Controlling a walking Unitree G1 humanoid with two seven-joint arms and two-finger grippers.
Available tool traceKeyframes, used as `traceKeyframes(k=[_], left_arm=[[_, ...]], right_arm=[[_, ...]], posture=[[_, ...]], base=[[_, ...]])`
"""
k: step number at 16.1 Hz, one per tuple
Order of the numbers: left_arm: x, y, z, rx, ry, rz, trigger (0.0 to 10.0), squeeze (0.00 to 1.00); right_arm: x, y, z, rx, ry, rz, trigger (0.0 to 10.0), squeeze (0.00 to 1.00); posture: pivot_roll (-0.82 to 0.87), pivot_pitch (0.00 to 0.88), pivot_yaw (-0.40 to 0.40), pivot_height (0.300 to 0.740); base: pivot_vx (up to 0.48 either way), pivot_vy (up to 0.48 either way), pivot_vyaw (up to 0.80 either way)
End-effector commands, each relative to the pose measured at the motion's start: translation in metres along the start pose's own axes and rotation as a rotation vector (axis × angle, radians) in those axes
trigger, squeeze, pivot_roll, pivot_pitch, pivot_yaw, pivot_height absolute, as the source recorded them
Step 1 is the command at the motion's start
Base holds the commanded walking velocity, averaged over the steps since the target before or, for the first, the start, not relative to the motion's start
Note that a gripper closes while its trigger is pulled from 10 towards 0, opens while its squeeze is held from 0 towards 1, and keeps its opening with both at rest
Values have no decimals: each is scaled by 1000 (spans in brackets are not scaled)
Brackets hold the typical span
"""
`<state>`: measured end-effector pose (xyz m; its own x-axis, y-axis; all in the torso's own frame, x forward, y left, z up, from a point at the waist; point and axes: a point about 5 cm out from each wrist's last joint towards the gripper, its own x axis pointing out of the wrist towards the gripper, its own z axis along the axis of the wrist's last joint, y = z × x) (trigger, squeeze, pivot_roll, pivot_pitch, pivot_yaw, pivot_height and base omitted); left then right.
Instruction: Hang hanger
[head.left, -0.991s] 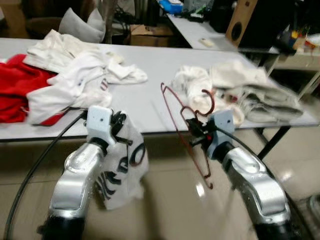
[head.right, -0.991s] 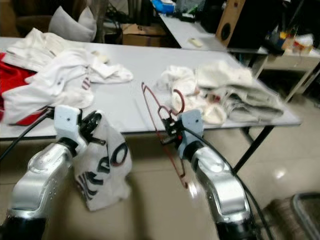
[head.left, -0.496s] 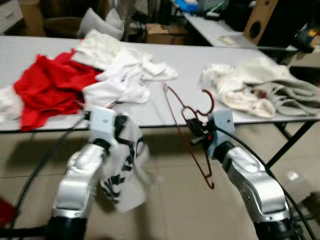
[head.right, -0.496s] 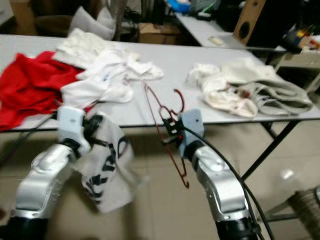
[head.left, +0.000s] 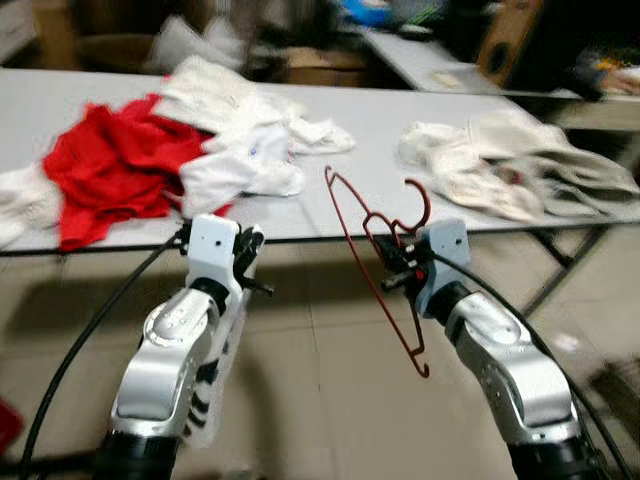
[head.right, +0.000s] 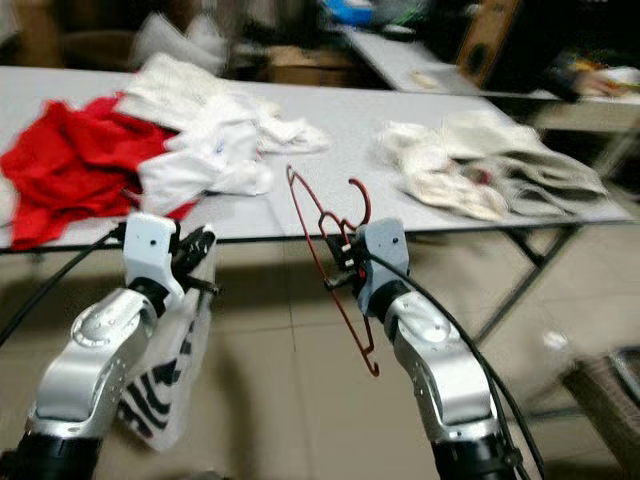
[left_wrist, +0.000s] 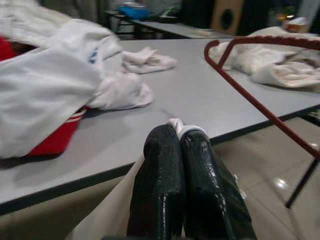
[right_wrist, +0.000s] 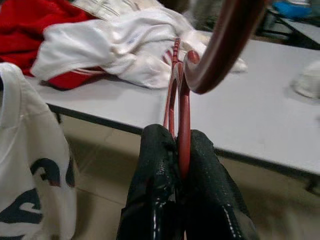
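Note:
My right gripper (head.left: 392, 270) is shut on a dark red wire hanger (head.left: 375, 268), held upright in front of the grey table (head.left: 345, 190); its hook curls above the fingers (right_wrist: 165, 165). A white T-shirt with black lettering (head.right: 170, 370) hangs down from my left gripper (head.left: 250, 262), which is shut on its edge. The left wrist view has the two black fingers (left_wrist: 165, 185) pressed together on white cloth (left_wrist: 182, 129), with the hanger (left_wrist: 260, 107) off to one side.
On the table lie a red garment (head.left: 110, 170), a heap of white clothes (head.left: 240, 140) and a pile of cream clothes (head.left: 510, 170). Tiled floor (head.left: 320, 380) lies below me. A wooden speaker (head.left: 500, 40) and another table stand behind.
The camera has swung, so the table has shifted in view. The T-shirt has swung down beside my left arm. Both grippers keep their hold.

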<state>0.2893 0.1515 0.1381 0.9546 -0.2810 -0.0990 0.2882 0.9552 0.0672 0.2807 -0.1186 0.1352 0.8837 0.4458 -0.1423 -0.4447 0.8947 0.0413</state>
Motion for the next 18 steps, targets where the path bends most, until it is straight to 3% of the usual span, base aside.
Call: traceKeyframes(k=[1, 7, 16, 18], left_arm=[[3, -6, 9, -1, -45, -28, 10000, 0], [4, -8, 11, -3, -55, -46, 10000, 0], [4, -11, 12, -16, -67, -69, 10000, 0], [5, -11, 12, -19, -70, -68, 10000, 0]], right_arm=[[-1, -7, 4, -19, -6, -23, 10000, 0], [-1, -7, 4, -23, -10, -20, 10000, 0], [-1, -6, 4, -23, -10, -10, 10000, 0], [-1, -7, 4, -23, -8, -12, 10000, 0]], posture=[[-33, 0, -93, 740], [-34, 0, -89, 740], [-38, 0, -89, 740], [-40, 0, -88, 740]], base=[[0, 0, 0], [0, 0, 0], [293, 0, 0], [334, 0, -638]])
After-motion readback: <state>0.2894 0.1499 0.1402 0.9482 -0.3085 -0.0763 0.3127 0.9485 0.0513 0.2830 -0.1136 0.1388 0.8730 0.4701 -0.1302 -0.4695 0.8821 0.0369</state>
